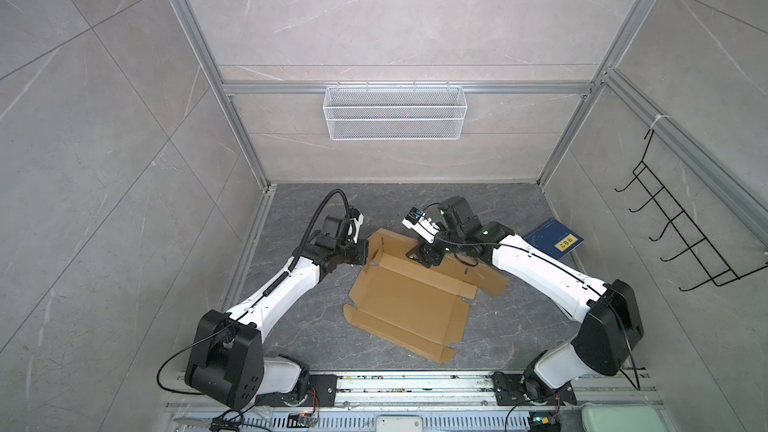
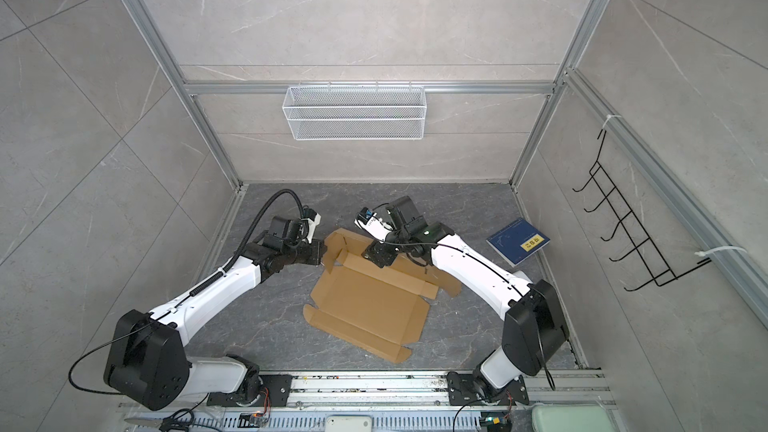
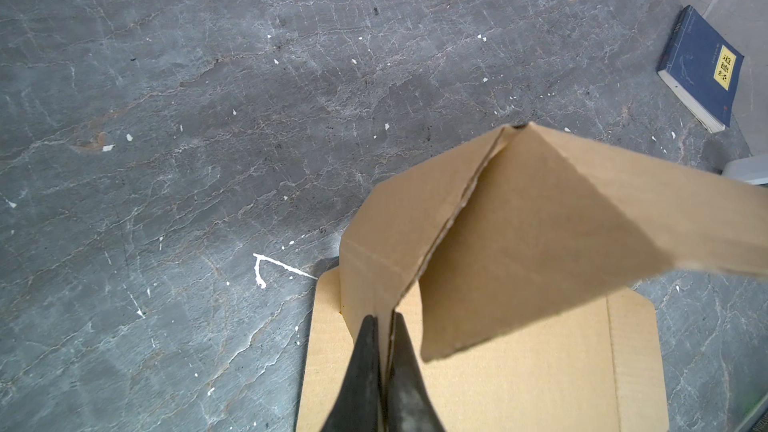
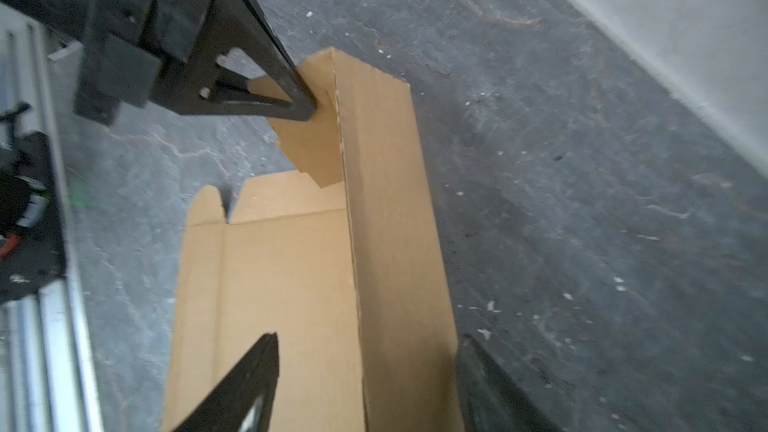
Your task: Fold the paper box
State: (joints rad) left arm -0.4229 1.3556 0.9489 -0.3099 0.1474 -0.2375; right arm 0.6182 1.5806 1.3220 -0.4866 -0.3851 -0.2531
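Note:
The paper box (image 1: 407,305) (image 2: 370,305) is a brown cardboard sheet lying mostly flat on the dark stone floor, with its far wall and far-left corner flap raised. My left gripper (image 1: 365,252) (image 2: 323,252) (image 3: 384,322) is shut on that corner flap (image 3: 374,276), pinching its edge; it also shows in the right wrist view as the left gripper (image 4: 307,112). My right gripper (image 1: 424,259) (image 2: 380,258) (image 4: 370,337) is open and straddles the raised far wall (image 4: 386,201), one finger inside the box and one outside, neither pressing on it.
A dark blue book (image 1: 552,243) (image 2: 517,241) (image 3: 702,68) with a yellow label lies at the right against the side wall. A white wire basket (image 1: 395,112) hangs on the back wall and a black hook rack (image 1: 681,234) on the right wall. The arms' mounting rail (image 1: 415,384) runs along the front.

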